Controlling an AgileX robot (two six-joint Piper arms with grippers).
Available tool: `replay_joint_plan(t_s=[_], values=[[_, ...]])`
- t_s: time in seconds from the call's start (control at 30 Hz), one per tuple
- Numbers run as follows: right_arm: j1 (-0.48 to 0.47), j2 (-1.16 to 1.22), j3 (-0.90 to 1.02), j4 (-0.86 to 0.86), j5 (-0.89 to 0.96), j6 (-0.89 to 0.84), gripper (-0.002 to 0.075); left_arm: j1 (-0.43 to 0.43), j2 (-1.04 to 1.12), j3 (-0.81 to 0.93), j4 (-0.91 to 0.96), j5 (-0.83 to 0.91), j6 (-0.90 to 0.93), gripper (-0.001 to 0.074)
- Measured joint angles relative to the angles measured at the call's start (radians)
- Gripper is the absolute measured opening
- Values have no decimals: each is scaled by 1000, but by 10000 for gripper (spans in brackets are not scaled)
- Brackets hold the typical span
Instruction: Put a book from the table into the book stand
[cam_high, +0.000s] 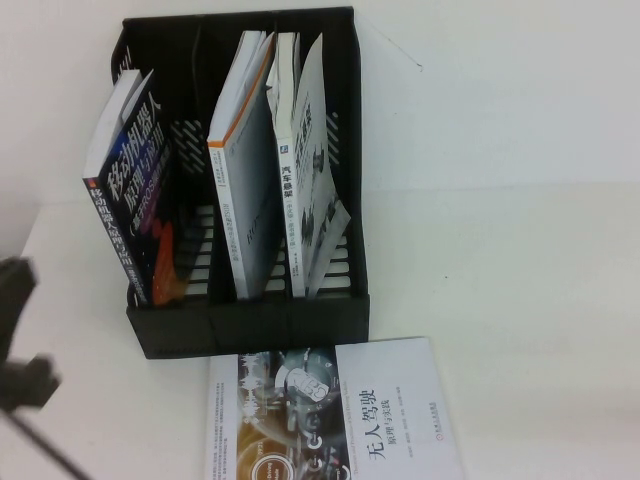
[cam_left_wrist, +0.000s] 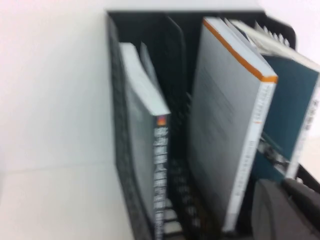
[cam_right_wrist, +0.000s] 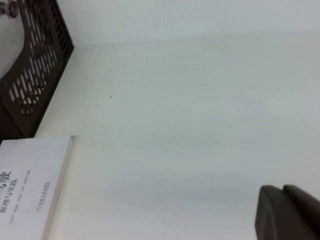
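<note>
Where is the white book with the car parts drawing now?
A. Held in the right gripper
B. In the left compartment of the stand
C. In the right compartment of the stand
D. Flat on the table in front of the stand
C. The book stands upright in the right compartment of the book stand. The left gripper is at the table's near left; the right gripper hovers over bare table.

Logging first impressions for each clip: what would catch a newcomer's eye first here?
The black book stand at the table's middle, with a dark blue book in its left slot, an orange-edged one in the middle and the white car-parts book in the right. A white book with a dark photo panel lies flat in front. The left gripper is raised high at the left edge; the right gripper shows only in its wrist view.
</note>
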Motion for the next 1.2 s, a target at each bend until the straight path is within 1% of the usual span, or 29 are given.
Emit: replay_joint_plan(t_s=[0.17, 0.37, 0.47, 0.6, 0.77, 0.83, 1.1, 1.2], values=[[0, 0, 0, 0, 0, 0, 4, 108, -192, 199, 4, -104, -13, -2], [0, 0, 0, 0, 0, 0, 3, 249, -471, 447, 4, -124, -64, -2], [0, 0, 0, 0, 0, 0, 4, 313, -591, 475, 4, -61, -80, -2], [0, 0, 0, 0, 0, 0, 3, 375, -636, 475, 4, 85, -86, -2], [0, 0, 0, 0, 0, 0, 3, 385, -637, 475, 4, 261, -84, -2], [0, 0, 0, 0, 0, 2, 3, 385, -637, 474, 4, 304, -80, -2], [0, 0, 0, 0, 0, 4, 3, 385, -637, 472, 4, 315, -78, -2], [0, 0, 0, 0, 0, 7, 2, 365, -637, 472, 4, 315, -78, -2]])
